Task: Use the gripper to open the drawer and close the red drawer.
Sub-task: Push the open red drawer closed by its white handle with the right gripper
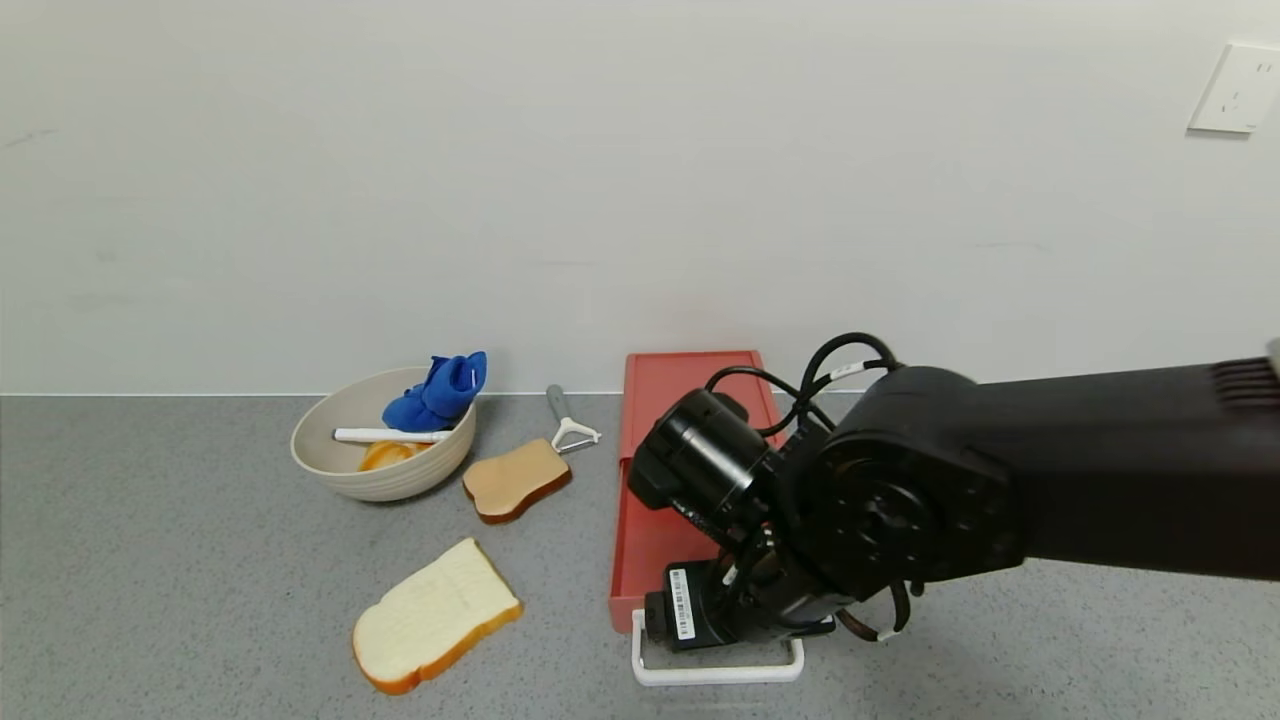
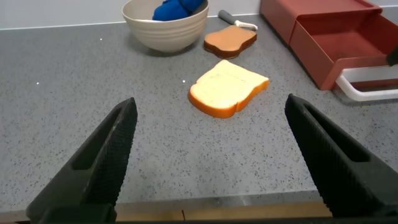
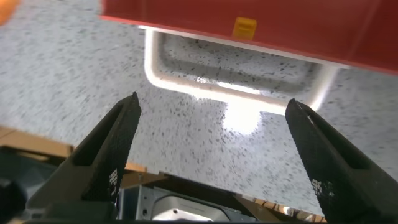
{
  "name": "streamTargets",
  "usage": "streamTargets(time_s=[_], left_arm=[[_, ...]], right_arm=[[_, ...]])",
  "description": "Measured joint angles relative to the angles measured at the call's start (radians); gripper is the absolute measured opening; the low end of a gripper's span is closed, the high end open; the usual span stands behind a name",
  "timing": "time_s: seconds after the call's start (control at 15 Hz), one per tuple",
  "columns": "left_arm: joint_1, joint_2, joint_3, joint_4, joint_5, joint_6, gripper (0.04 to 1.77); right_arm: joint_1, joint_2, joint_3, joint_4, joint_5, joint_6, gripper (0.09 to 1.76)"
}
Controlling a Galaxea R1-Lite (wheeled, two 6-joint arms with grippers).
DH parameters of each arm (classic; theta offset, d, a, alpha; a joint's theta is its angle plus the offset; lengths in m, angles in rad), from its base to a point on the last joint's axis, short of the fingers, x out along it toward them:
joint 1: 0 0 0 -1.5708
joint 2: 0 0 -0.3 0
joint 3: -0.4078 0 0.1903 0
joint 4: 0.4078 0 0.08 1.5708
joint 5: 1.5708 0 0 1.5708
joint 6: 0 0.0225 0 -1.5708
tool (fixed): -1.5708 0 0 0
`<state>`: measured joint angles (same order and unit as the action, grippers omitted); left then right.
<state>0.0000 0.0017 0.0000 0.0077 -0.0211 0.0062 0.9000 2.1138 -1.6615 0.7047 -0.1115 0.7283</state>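
Drawer (image 1: pixel 668 470) sits right of centre in the head view, tray slid out, long axis running from the wall toward the robot, white handle (image 1: pixel 716 672) nearest. Right hand (image 3: pixel 211 155) hovers over it, wide open and empty (left hand (image 2: pixel 211 162) likewise, idle over the table (image 1: pixel 150 560)). Push squarely along that axis.

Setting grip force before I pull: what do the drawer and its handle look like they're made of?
The drawer looks like matte salmon-red moulded plastic: uniform colour, thin straight walls. Its handle looks like glossy white plastic, a rounded loop catching a highlight. The right hand hangs open near it, not touching.
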Motion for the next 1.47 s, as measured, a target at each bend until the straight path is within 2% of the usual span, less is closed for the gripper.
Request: streamTargets(time_s=[0.13,0.27,0.6,1.0,1.2,1.47], left_arm=[[0.0,0.0,0.0,0.0,0.0,0.0,1.72],[0.0,0.0,0.0,0.0,0.0,0.0,1.72],[0.0,0.0,0.0,0.0,-0.001,0.0,1.72],[0.0,0.0,0.0,0.0,0.0,0.0,1.72],[0.0,0.0,0.0,0.0,0.0,0.0,1.72],[0.0,0.0,0.0,0.0,0.0,0.0,1.72]], right_arm=[[-0.008,-0.08,0.015,-0.006,0.007,-0.071,1.71],[-0.039,-0.168,0.041,-0.045,0.061,-0.153,1.71],[-0.237,-0.39,0.227,-0.296,0.304,-0.357,1.71],[-0.486,-0.547,0.417,-0.51,0.631,-0.494,1.71],[-0.559,-0.574,0.451,-0.547,0.692,-0.51,1.71],[-0.579,-0.581,0.457,-0.549,0.695,-0.51,1.71]])
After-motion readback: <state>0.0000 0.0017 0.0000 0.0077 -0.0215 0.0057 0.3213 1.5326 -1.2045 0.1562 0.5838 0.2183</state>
